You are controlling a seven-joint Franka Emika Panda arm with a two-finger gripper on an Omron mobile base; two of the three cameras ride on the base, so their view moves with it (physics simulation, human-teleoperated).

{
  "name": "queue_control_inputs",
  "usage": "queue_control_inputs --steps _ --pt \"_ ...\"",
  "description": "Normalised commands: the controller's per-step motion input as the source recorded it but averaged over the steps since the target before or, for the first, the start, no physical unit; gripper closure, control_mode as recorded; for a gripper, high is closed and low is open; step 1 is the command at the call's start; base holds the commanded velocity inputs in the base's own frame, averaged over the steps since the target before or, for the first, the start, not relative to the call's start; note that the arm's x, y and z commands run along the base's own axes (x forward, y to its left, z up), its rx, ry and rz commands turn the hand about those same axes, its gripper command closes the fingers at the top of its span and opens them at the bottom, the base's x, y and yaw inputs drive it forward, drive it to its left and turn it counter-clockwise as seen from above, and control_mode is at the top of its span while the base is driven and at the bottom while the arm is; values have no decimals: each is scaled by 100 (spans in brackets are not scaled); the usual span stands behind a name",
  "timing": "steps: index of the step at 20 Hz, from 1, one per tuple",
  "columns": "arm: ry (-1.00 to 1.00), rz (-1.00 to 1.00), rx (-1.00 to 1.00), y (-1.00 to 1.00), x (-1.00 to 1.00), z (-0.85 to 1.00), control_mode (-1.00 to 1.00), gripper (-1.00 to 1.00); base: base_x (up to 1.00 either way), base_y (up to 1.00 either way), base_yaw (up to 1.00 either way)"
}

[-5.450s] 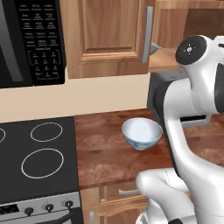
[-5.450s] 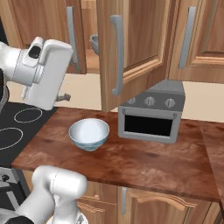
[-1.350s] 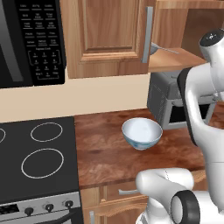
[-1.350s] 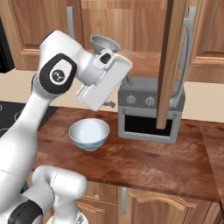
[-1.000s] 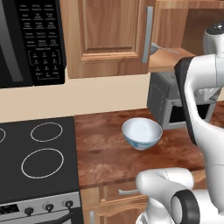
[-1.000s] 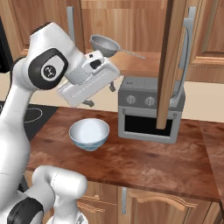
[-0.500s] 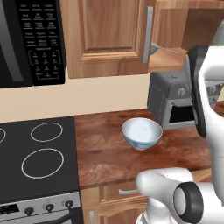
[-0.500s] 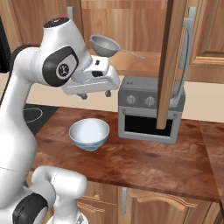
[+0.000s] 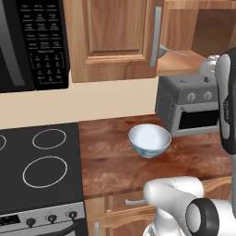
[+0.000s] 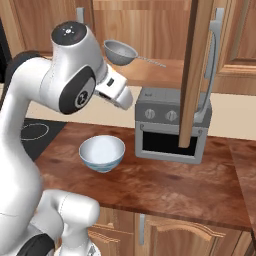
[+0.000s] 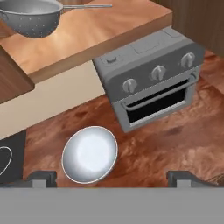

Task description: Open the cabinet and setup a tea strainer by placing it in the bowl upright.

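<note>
With one door of the cabinet [image 10: 197, 70] already swung wide and standing edge-on out over the counter [image 10: 165, 182], the opening part of the job looks done, and the step in hand is the reach for the tea strainer [image 10: 120, 52]. It sits on the cabinet's wooden shelf [image 11: 100, 30], basket toward the shelf's left end and rim up, its thin handle pointing along the shelf to the right. Nothing touches it.

From where I stand the arm is raised in front of the shelf, its hand angled downward just below the shelf's front edge. The gripper [image 11: 111, 177] has its two dark fingertips spread far apart at the bottom of the hand view, with nothing between them; it looks down past the shelf at the bowl [image 11: 89, 153] and the small grey toaster oven [image 11: 153, 83].

The bowl stands upright and empty on the counter, about midway between the wall and the front edge and just left of the oven, close to the stove [image 9: 39, 173].

Next, I judge, the hand must tilt up and come in over the shelf, line the open fingers across the strainer's rim or handle, and close. The open door hangs close by on the right, so the approach wants to stay left of it. After that comes a lift clear of the shelf edge and a level descent into the bowl.
</note>
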Motion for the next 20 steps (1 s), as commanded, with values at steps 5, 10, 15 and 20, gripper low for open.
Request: queue_control_inputs --steps 5,10,15,20 --pt "-39 -4 -9 38 -2 14 -100 -100 0 0 0" --pt "-21 16 -10 37 7 51 -100 -100 0 0 0" --pt "-1 30 -3 38 19 61 -100 -100 0 0 0" --pt "-1 20 -12 44 7 69 -100 -100 0 0 0"
